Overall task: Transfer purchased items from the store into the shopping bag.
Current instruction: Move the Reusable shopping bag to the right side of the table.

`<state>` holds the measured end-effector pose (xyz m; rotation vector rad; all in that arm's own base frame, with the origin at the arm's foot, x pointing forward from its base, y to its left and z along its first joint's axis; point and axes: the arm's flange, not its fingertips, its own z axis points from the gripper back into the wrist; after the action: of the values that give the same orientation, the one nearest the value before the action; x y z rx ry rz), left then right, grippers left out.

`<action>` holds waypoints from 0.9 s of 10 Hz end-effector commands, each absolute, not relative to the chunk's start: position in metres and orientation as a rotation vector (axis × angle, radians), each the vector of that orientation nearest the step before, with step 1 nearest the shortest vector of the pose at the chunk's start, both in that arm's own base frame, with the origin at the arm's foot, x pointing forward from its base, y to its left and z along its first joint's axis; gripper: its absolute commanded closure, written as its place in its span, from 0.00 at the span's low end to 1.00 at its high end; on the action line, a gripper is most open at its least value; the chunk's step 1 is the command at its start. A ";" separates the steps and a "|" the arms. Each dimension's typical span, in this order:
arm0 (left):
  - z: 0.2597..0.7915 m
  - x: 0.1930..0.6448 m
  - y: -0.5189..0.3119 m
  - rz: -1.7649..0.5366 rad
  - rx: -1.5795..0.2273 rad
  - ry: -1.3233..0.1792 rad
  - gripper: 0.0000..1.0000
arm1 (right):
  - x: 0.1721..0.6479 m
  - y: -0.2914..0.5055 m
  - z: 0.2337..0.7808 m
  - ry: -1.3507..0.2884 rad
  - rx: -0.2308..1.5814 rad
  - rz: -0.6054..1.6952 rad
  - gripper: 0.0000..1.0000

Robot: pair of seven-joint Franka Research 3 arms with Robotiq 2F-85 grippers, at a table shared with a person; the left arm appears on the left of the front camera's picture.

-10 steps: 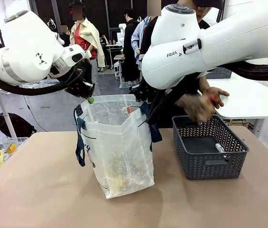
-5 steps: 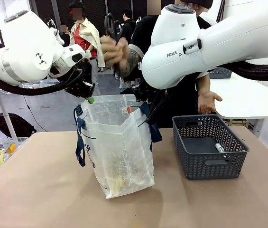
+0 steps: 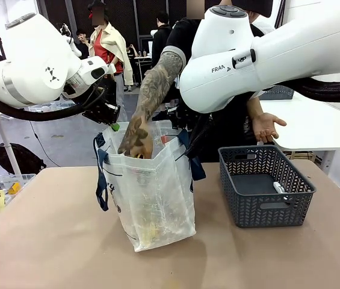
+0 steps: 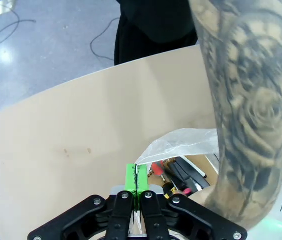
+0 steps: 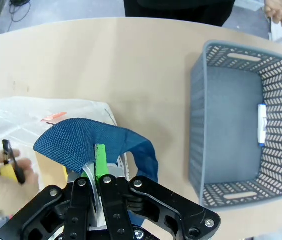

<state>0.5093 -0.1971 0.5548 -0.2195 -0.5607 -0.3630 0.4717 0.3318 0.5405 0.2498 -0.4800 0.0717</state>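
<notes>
At centre frame, the tall translucent white plastic shopping bag (image 3: 151, 192) with navy strap handles stands with its mouth stretched wide, because the left gripper (image 3: 114, 125) and the right gripper (image 5: 98, 159) each pinch an opposite rim, pads pressed tight on the plastic (the right beside a strap). This leaves the person's tattooed hand (image 3: 136, 139) room to lower small goods (image 5: 8, 167) inside. At lower right, the dark grey lattice plastic basket (image 3: 266, 208) holds one white stick-like piece (image 3: 280, 188).

1. Translucent white plastic shopping bag (image 3: 157, 192): thin, crinkled, faintly glossy film.
2. Navy blue woven cloth strap (image 5: 88, 142): coarse, matt weave.
3. Dark grey lattice plastic basket (image 3: 266, 205): rigid, matt.
4. Tan table top (image 3: 49, 241): smooth, matt.
5. White robot arm shells (image 3: 290, 48): smooth, glossy.
</notes>
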 end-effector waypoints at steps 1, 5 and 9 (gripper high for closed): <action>0.558 0.510 -0.193 -0.346 -0.213 -0.567 1.00 | 0.472 0.330 0.542 -0.481 0.246 0.068 1.00; 0.558 0.510 -0.193 -0.346 -0.213 -0.567 1.00 | 0.472 0.330 0.542 -0.481 0.246 0.068 1.00; 0.558 0.510 -0.193 -0.346 -0.213 -0.567 1.00 | 0.472 0.330 0.542 -0.481 0.246 0.068 1.00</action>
<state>0.5093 -0.1971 0.5548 -0.2195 -0.5606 -0.3632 0.4717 0.3317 0.5406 0.2498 -0.4801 0.0717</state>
